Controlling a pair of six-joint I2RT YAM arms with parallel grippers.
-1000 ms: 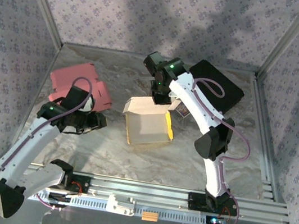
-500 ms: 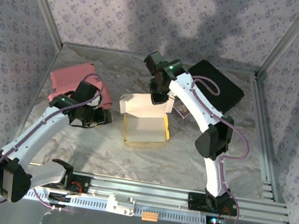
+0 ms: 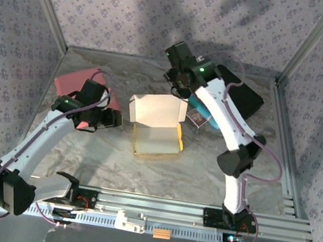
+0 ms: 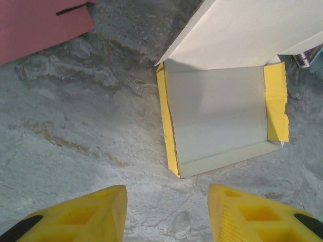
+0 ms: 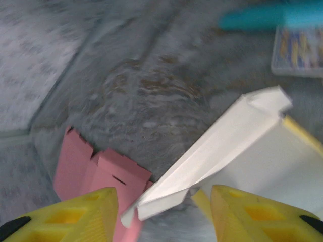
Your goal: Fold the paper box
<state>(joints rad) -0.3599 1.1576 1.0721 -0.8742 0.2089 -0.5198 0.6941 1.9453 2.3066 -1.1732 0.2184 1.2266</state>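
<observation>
Two claws, both spread wide and empty: from above, my left claw (image 3: pixel 111 118) sits just left of the yellow paper box (image 3: pixel 157 140), my right claw (image 3: pixel 181 92) by its raised white lid (image 3: pixel 154 109); left wrist, box ahead; right wrist, lid edge below.

The open yellow paper box (image 3: pixel 157 140) sits in the middle of the counter (image 3: pixel 159 176), its raised white lid flap (image 3: pixel 154 109) on the far side. Left of it, apart, lies a flat pink cardboard sheet (image 3: pixel 70 79). The left gripper (image 3: pixel 110 118) is between the two, near the box. The right gripper (image 3: pixel 181 91) hangs behind the flap. Just right of the box lie a small printed packet (image 3: pixel 197 119) and a teal pen-like object (image 3: pixel 212 120), with a flat black slab (image 3: pixel 248 99) behind them.
</observation>
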